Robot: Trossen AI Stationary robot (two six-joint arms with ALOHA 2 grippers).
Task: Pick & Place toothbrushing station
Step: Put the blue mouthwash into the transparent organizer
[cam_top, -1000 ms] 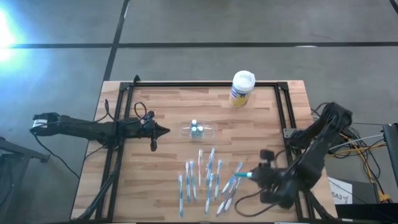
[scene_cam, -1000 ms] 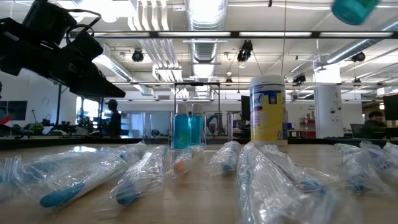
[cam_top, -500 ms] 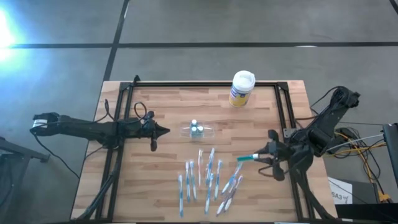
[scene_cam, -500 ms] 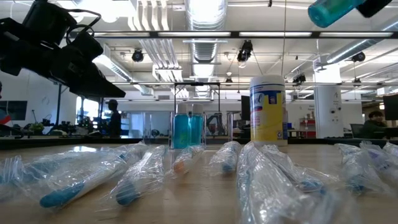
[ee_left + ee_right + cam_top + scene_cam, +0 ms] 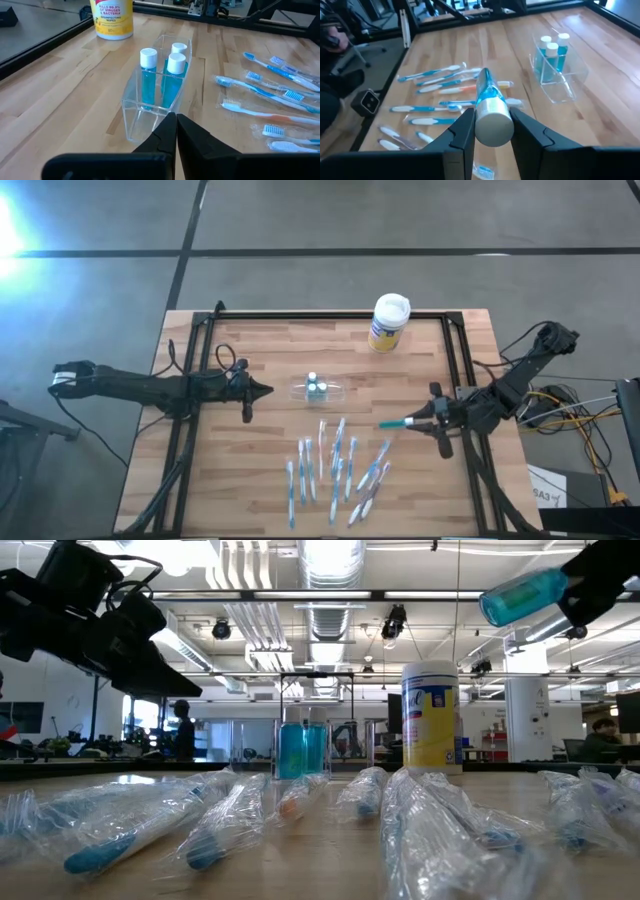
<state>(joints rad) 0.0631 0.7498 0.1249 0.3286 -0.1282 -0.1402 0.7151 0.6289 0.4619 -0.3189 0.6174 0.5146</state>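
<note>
Right gripper (image 5: 428, 419) raised over the right side of the bench (image 5: 270, 480), jaws clamped on a blue tube (image 5: 395, 423) lying level, free end aimed left. Clear holder (image 5: 320, 389) at mid-bench, to the left and slightly farther off, long axis left-right, three blue bottles (image 5: 162, 80) upright inside. Left gripper (image 5: 262, 390) just left of the holder and nearer it, jaws closed on nothing.

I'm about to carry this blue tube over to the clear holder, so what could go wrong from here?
The right gripper holds the blue tube near one end only, so it could tilt or slip on the way. The clear holder already has three blue bottles upright in it; a low approach might knock them or shove the light holder. The left gripper, shut, hovers close beside the holder and could be in the way.
</note>
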